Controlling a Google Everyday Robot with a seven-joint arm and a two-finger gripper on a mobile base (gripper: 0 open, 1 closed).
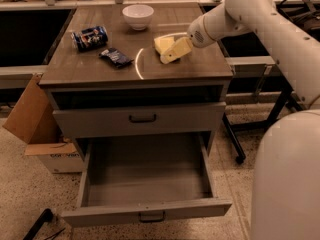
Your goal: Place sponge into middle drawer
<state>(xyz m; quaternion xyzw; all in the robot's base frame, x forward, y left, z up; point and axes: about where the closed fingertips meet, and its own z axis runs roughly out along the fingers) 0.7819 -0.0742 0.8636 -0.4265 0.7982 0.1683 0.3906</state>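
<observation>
The pale yellow sponge [161, 43] lies on the cabinet top, right of centre. My gripper [172, 52] reaches in from the right on the white arm, low over the sponge's front right side, and covers part of it. I cannot tell whether it touches the sponge. The middle drawer [92, 176] is pulled out wide below, its grey floor bare, with a small dark handle [151, 216] on its slim front panel.
A white bowl [138, 15], a blue can [89, 37] on its side and a small dark snack packet [115, 57] sit on the top. A shut drawer front [142, 119] is above the open one. A cardboard box [37, 129] stands to the left.
</observation>
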